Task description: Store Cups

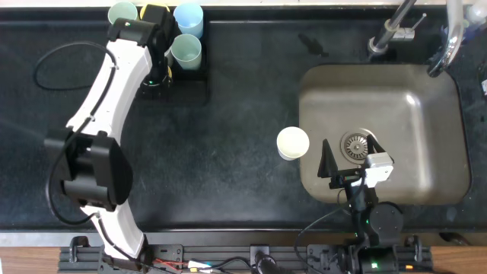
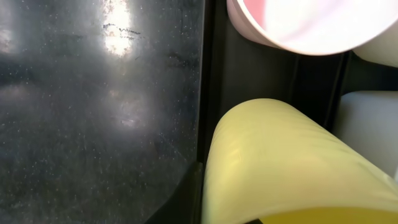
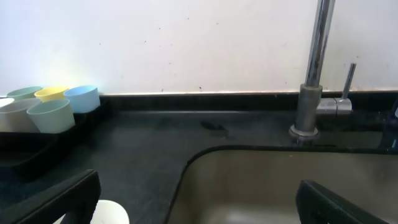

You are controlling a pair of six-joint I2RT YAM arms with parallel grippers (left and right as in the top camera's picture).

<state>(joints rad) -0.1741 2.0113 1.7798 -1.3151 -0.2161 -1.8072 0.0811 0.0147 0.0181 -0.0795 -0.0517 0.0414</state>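
yellow cup (image 2: 280,162) is held over the tray (image 1: 190,82) by left gripper (image 1: 156,23); right gripper (image 3: 199,202) gapes far from tray, likely for white cup (image 1: 293,142).

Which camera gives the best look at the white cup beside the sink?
The top view: the white cup shows whole, on the counter at the left edge of the sink. The right wrist view catches just a sliver of it.
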